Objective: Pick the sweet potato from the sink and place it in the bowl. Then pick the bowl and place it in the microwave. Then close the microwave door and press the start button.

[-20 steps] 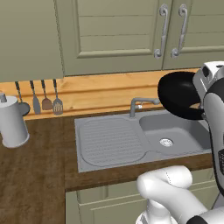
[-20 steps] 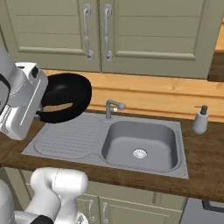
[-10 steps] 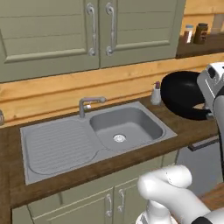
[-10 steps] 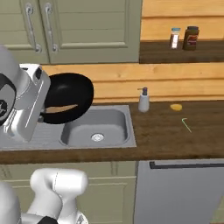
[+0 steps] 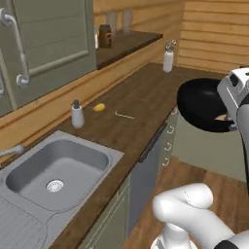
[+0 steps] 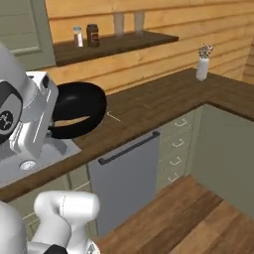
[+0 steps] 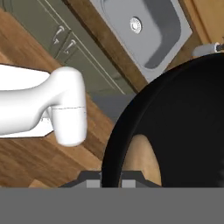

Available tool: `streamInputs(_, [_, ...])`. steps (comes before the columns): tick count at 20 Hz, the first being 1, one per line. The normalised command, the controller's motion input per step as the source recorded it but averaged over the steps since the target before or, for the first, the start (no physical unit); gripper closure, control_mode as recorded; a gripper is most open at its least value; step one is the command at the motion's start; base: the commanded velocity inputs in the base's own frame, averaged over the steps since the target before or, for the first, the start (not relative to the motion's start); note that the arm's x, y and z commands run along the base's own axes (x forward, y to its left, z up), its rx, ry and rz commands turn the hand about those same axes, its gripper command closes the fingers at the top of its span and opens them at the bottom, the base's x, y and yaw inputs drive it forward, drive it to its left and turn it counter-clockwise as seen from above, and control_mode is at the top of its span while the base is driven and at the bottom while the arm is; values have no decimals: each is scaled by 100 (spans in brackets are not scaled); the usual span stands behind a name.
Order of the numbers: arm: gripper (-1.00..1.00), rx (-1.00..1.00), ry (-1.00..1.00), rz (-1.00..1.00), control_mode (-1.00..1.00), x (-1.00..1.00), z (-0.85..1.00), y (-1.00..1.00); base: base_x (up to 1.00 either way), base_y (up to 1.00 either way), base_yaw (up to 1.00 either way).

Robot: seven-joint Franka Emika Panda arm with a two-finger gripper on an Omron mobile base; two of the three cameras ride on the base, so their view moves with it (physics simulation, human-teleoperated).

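Left base view: the bowl (image 5: 204, 104) hangs at the arm's end, clear of the counter (image 5: 141, 104), well apart from the sink (image 5: 53, 168).

Right base view: bowl (image 6: 77, 109) tilted on edge beside the wrist.

Hand view: the gripper (image 7: 112, 180) pinches the bowl's rim (image 7: 109, 153); the sweet potato (image 7: 142, 159) lies inside, just beyond the jaws.
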Motion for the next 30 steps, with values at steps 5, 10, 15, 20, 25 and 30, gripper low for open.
streamInputs(5, [100, 0, 0, 0, 100, 0, 0, 0, 0, 0, -99])
streamInputs(10, [100, 0, 0, 0, 100, 0, 0, 0, 0, 0, -99])
streamInputs(15, [100, 0, 0, 0, 100, 0, 0, 0, 0, 0, -98])
streamInputs(20, [100, 0, 0, 0, 100, 0, 0, 0, 0, 0, -97])
streamInputs(25, [100, 0, 0, 0, 100, 0, 0, 0, 0, -2, -90])
streamInputs(30, [100, 0, 0, 0, 100, 0, 0, 0, 16, -2, -81])
